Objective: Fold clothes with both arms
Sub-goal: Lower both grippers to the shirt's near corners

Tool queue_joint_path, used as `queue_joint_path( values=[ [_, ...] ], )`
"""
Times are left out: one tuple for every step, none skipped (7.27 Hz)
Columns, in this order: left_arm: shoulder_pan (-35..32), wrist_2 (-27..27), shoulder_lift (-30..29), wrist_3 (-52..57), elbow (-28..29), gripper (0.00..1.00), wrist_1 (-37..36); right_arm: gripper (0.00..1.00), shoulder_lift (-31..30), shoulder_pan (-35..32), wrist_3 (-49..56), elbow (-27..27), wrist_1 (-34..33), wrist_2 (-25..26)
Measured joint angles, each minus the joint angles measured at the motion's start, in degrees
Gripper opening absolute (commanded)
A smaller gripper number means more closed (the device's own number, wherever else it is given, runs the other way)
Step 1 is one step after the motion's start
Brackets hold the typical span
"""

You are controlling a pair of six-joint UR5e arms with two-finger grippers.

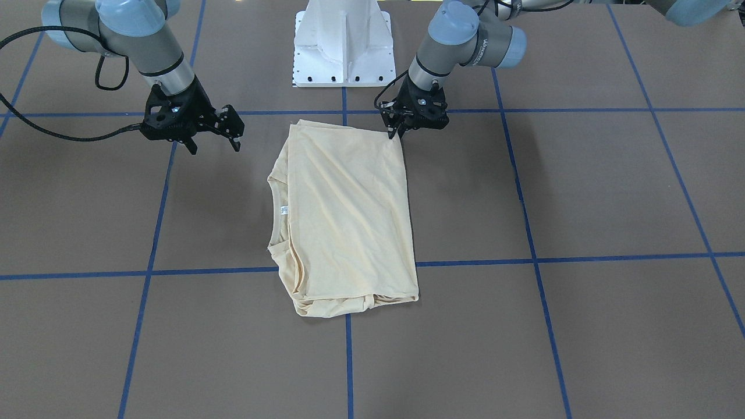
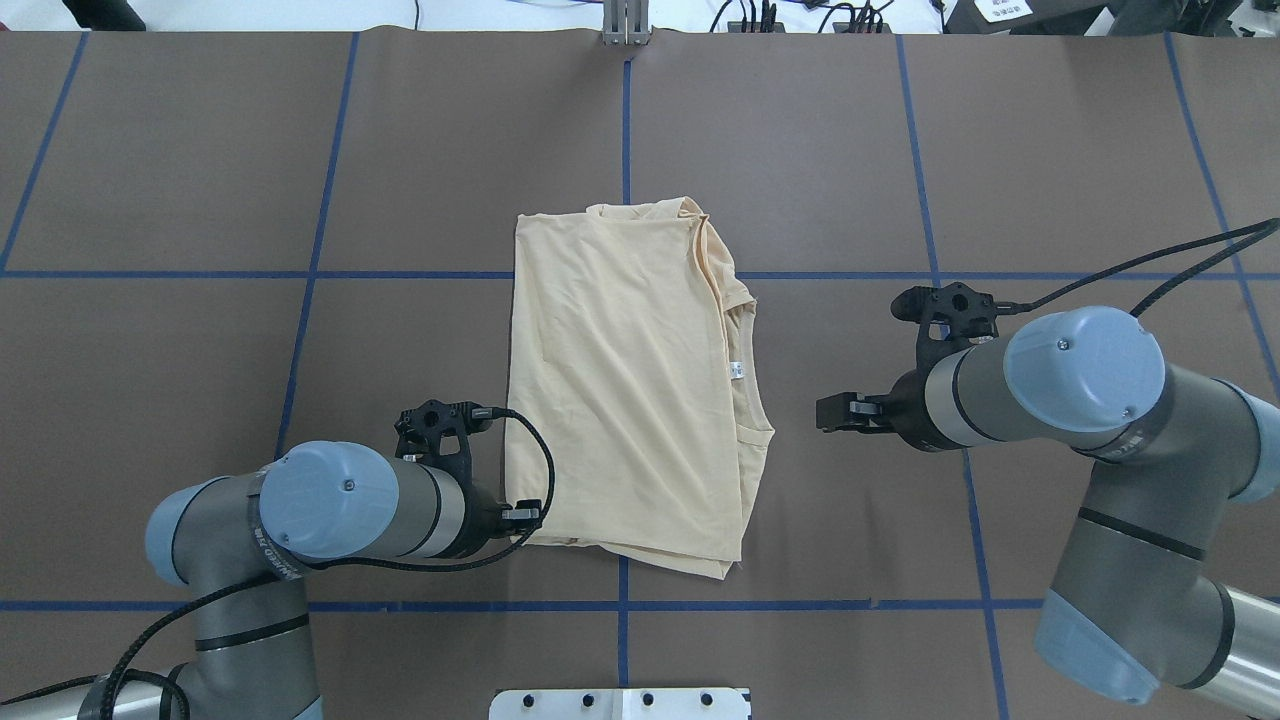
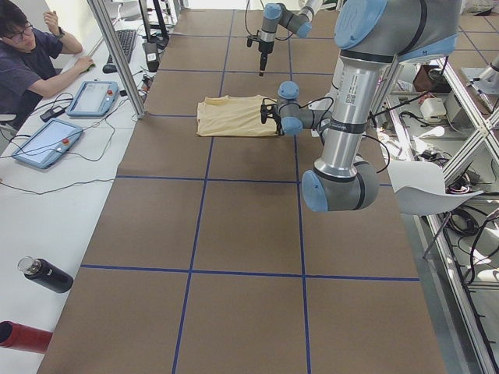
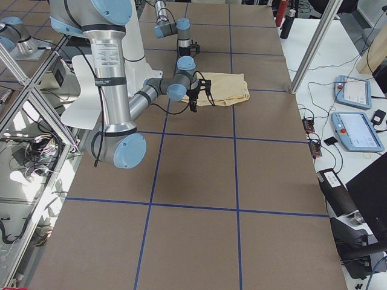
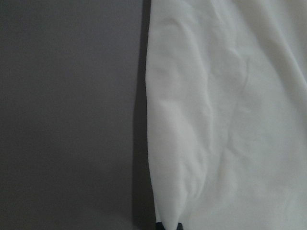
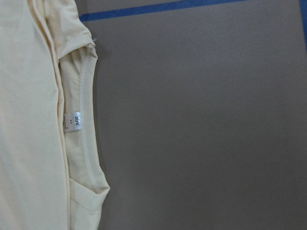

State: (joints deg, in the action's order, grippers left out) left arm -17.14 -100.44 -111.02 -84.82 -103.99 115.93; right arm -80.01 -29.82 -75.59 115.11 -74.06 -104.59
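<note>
T-shirt: A pale cream-yellow T-shirt [image 1: 349,215] is lying folded into a rough rectangle at the middle of the brown table [image 1: 582,192]. It is straddling two of the blue tape lines [image 1: 174,271] that are crossing under it.

Neck: The collar opening is facing the robot's right, with the small white neck label [image 1: 284,209] showing just inside it. The layers at the far end are bunching into soft folds.

Left gripper: The left gripper [image 1: 396,135] is pressing down at the shirt's corner nearest the robot on its left side. Its jaws are drawn almost together, and in the left wrist view the cloth is narrowing to a point between the two dark tips, so it is pinching that corner.

Right gripper: The right gripper [image 1: 214,147] is hanging above bare table well apart from the collar side of the shirt. Its jaws are spread wide and are gripping nothing.

Base: The white pedestal base [image 1: 342,46] is standing just behind the shirt, between the two arms.

Sidelines: A person [image 3: 27,58] is sitting at a side bench by a pair of tablets [image 3: 92,97], and a dark bottle [image 3: 45,274] is lying nearer the camera.
</note>
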Motion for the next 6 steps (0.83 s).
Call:
queue_joint_path(
  values=[
    [0.0, -0.01, -0.03, 0.0, -0.04, 0.0, 0.0, 0.97, 2.87, 1.05, -4.01, -1.48, -1.37, 1.39],
    [0.0, -0.01, -0.06, 0.0, -0.09, 0.0, 0.0, 0.95, 6.55, 2.88, -8.7, -2.51, -4.68, 3.56],
    [0.0, -0.04, -0.06, 0.0, -0.12, 0.0, 0.0, 0.89, 10.92, 5.12, -13.82, -3.26, -9.42, 5.96],
    [0.0, -0.07, -0.07, -0.03, -0.2, 0.0, 0.0, 0.83, 14.39, 7.39, -18.79, -4.26, -12.79, 8.36],
    [-0.01, -0.09, -0.06, -0.13, -0.31, 0.0, 0.0, 0.76, 16.47, 9.51, -22.55, -5.62, -14.09, 11.01],
    [-0.02, -0.1, -0.04, -0.21, -0.43, 0.0, 0.0, 0.72, 17.44, 11.26, -24.49, -6.72, -14.47, 13.67]
  ],
)
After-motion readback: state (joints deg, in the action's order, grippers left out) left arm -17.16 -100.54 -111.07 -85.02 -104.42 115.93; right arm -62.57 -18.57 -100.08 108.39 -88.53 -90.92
